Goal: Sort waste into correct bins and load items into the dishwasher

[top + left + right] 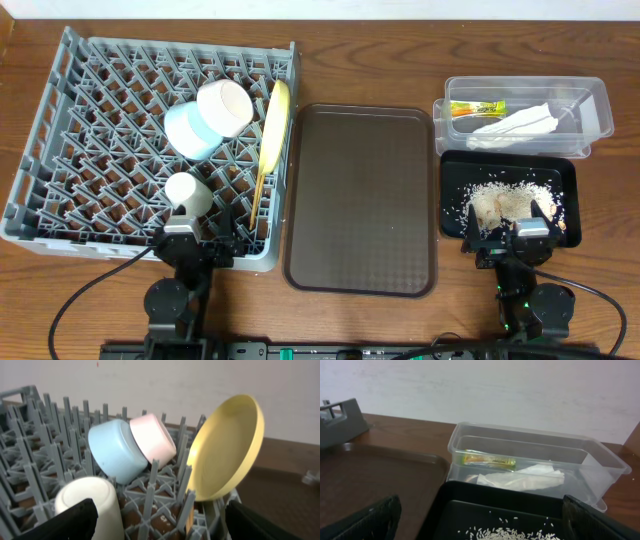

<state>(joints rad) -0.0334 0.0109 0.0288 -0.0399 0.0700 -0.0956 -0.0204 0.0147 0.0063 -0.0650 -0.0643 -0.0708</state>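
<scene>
Left gripper (192, 240): fingers spread wide, holding nothing, at the near edge of the dish rack (60, 120)
Right gripper (510, 232): fingers also wide apart and holding nothing, at the near edge of the black tray (565, 175)
Small white cup (187, 192): in the rack among the pegs (65, 415), just ahead of the left gripper and the closest thing to it
Light blue bowl (188, 130): tipped on its side beyond the cup, touching the white bowl (225, 105), which is also tipped over
Yellow plate (275, 125): on edge between pegs at the rack's right side
Chopsticks (261, 190): thin wood lying along the rack under the plate; whether one or two, I cannot tell
Rice scraps (505, 200): scattered on the black tray's floor, thickest just ahead of the right gripper
Clear tub (590, 100): just behind the black tray, holding the yellow-green sachet (477, 108) and the crumpled napkin (515, 125) side by side
Brown serving tray (360, 200): flat between the rack and the two bins, its left rim near the rack
Table (400, 60): wood-grain, under everything
In the way: pegs crowd the cup; the tub's wall stands behind the rice
</scene>
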